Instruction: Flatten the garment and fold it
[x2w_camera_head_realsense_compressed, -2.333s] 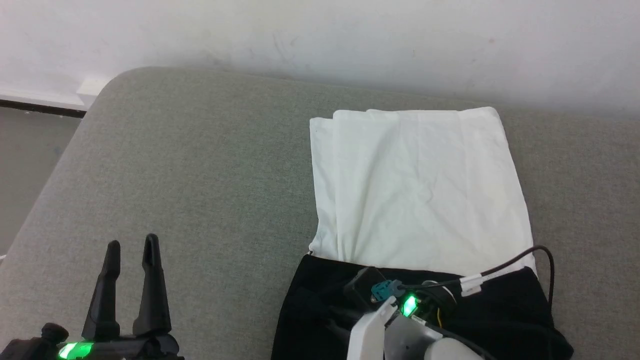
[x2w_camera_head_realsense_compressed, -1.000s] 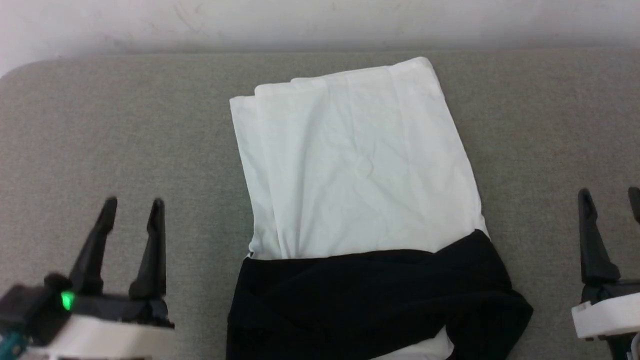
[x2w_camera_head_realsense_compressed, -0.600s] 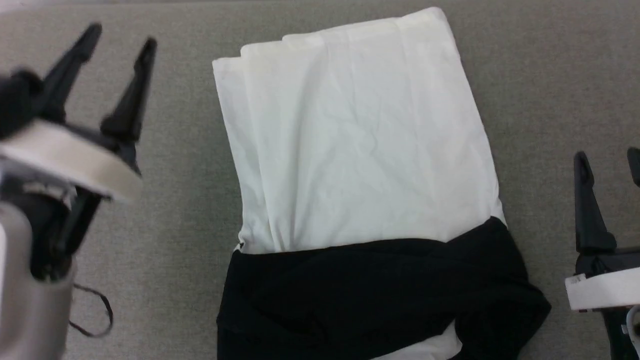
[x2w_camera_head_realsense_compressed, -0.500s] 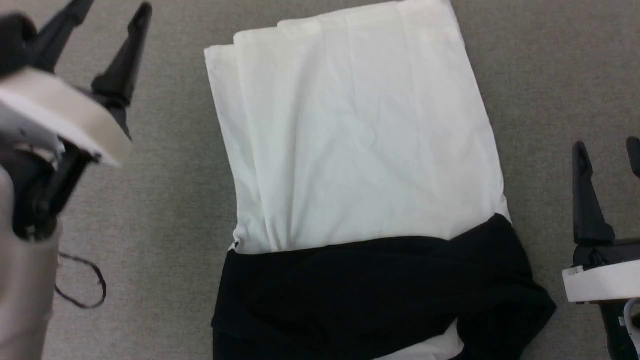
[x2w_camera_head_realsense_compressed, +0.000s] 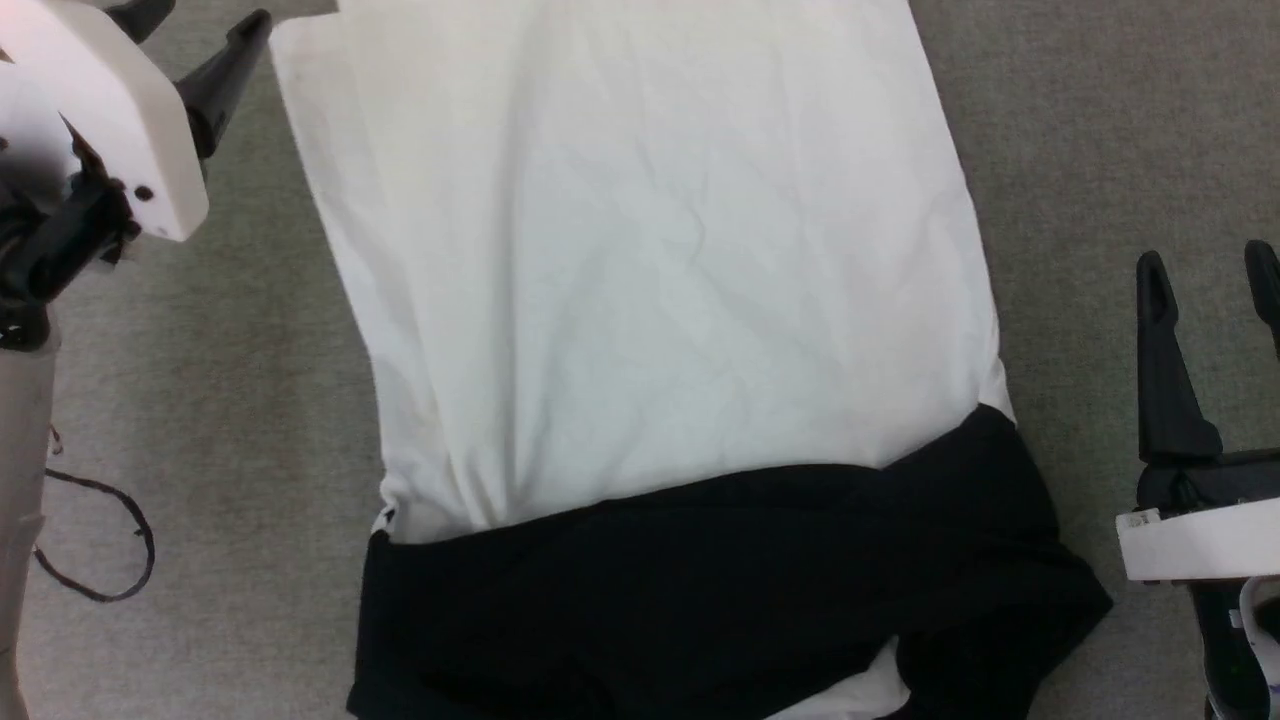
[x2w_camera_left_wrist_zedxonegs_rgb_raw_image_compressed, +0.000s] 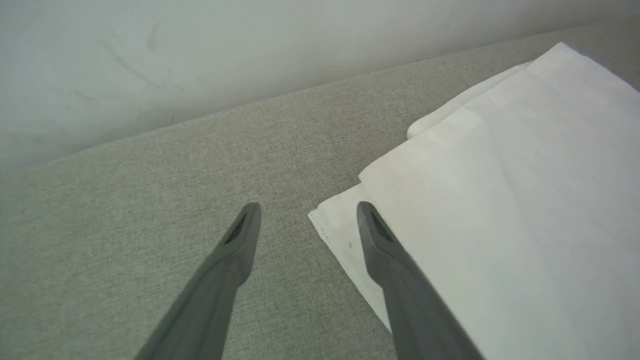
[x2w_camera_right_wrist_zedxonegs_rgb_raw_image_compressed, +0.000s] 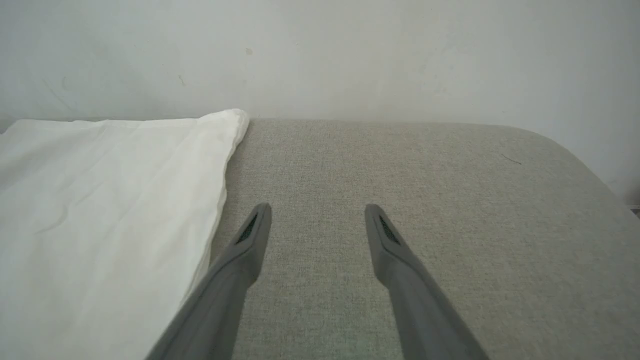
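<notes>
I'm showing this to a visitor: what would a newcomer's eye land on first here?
The shirt, white with a black band at its near end, lies in the middle of the grey surface. The open left hand is at its far left corner; the open right hand sits apart, beside its right edge.

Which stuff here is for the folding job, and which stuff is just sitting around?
For the job:
- the garment, white with black sleeves
- the left gripper, open at a corner of it
- the right gripper, open beside it

Just there:
- the grey cushion underneath
- the white wall
- a thin black cable loop
</notes>
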